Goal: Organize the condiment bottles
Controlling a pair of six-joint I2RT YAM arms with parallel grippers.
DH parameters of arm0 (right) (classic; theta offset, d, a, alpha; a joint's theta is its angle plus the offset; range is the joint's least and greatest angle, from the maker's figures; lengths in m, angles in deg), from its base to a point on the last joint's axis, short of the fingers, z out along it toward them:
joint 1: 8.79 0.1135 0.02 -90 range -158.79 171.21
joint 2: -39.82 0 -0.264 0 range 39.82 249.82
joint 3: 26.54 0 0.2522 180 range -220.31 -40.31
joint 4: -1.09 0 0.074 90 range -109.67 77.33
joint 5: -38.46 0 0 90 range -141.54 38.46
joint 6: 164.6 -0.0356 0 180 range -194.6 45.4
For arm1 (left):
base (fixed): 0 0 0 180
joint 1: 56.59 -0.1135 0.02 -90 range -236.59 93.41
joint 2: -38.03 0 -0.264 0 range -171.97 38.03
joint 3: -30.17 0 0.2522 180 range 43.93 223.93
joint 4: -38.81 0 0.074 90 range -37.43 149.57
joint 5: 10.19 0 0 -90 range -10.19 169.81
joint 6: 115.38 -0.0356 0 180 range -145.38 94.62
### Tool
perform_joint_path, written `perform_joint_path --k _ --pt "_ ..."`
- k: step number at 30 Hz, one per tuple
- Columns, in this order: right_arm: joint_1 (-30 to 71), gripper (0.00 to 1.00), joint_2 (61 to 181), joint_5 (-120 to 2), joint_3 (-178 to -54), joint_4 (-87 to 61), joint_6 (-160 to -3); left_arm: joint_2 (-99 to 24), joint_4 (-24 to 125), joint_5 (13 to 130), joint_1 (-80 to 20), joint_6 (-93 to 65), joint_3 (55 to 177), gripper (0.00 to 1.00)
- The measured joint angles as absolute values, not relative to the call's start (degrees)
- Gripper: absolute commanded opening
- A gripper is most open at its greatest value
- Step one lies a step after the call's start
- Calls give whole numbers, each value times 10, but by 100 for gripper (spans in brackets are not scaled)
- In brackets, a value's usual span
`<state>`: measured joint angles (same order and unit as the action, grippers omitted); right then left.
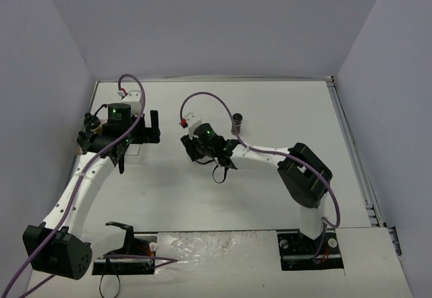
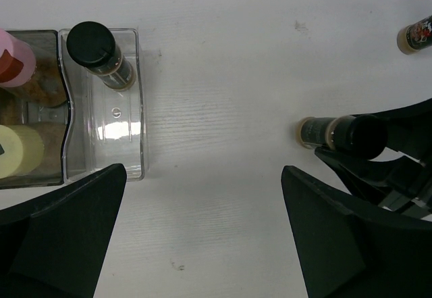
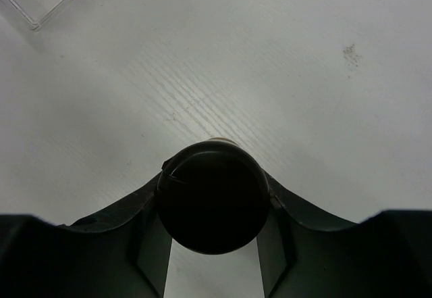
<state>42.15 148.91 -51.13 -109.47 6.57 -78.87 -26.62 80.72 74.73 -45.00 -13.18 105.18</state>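
The black-capped jar (image 3: 212, 196) shows little but its cap, the body hidden beneath. The right fingers (image 3: 115, 237) clamp it on both sides; the left fingers (image 2: 61, 244) gape empty.

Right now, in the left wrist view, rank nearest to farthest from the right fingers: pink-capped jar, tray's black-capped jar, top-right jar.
1. Top-right jar, above the right fingers.
2. Black-capped jar, in the tray, left.
3. Pink-capped jar, far left edge.

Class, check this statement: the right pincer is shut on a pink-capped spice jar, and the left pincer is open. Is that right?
One detail is wrong. The right pincer is shut on a black-capped spice jar, not a pink-capped one, as the right wrist view shows. The left pincer is open, as stated.
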Motion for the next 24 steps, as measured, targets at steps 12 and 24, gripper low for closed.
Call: perform_joint_path --k 12,24 --pt "422 85 1532 -535 -1120 56 -772 -266 801 727 -450 -128 1051 97" --pt "419 100 1325 -491 -1000 2 -775 -281 773 696 -410 -94 1040 97"
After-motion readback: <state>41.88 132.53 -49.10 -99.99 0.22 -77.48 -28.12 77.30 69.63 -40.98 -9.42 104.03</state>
